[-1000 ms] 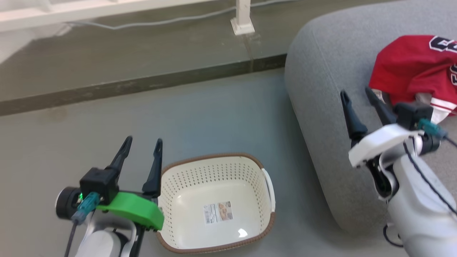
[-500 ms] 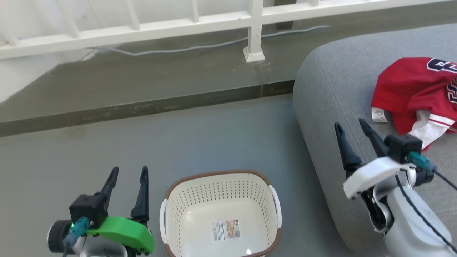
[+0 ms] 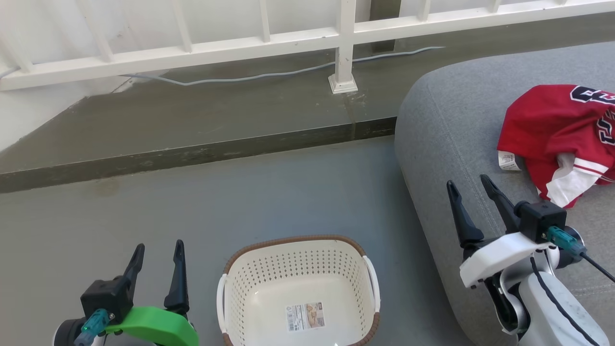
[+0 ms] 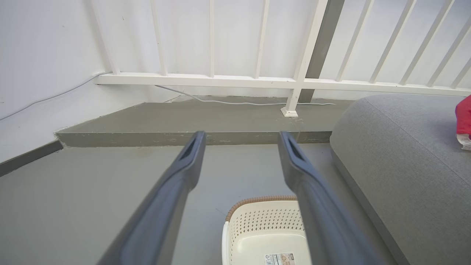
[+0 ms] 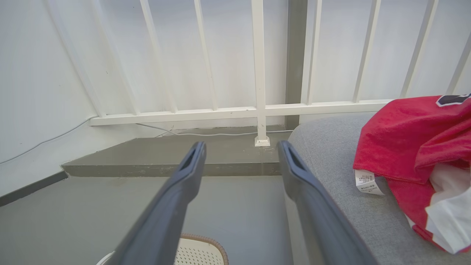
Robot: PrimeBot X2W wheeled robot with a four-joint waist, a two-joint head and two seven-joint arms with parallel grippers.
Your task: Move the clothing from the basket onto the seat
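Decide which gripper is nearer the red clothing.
Right. The right gripper hovers over the seat, beside the clothing; the left gripper is beside the basket, over the floor.

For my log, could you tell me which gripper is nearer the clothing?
The right gripper, white-mounted, by the seat near the clothing; the green-mounted left gripper is beside the basket.

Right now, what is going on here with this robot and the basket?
A two-armed robot is moving laundry. The basket on the floor holds only a label on its bottom. The red clothing lies crumpled on the grey seat. Both grippers are open and hold nothing: the left gripper beside the basket, the right gripper above the seat's edge, apart from the clothing. The task looks unfinished.
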